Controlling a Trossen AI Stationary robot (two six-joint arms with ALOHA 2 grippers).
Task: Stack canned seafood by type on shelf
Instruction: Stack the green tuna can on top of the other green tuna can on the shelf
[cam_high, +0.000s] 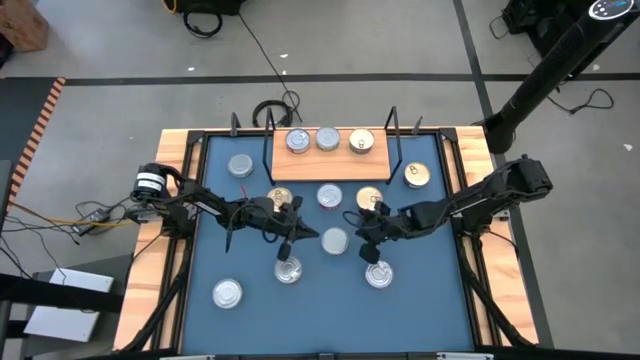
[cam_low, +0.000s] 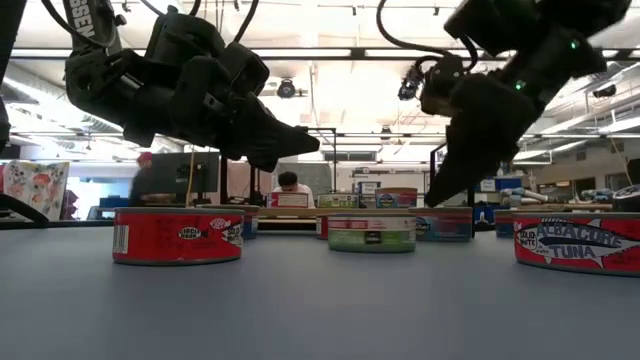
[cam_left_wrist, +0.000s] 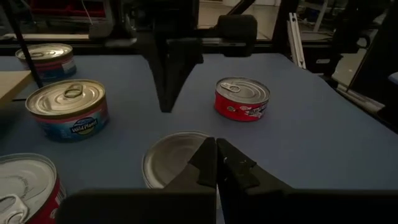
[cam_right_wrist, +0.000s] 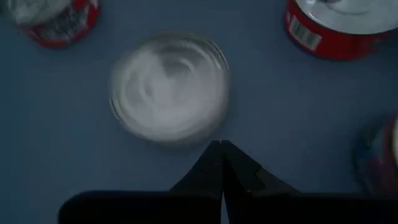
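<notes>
From above, three tins sit on the shelf, nine more scattered over the blue bench; the left hand and right hand hover mid-bench, both clenched and empty. At bench level, red-sided tins stand before a lit workshop with a seated person.

The canned seafood tins are shiny metal, with silver or gold lids and glossy printed paper labels. The shelf at upper centre is pale, smooth wood with thin black wire ends. The table is covered in matt blue.
</notes>
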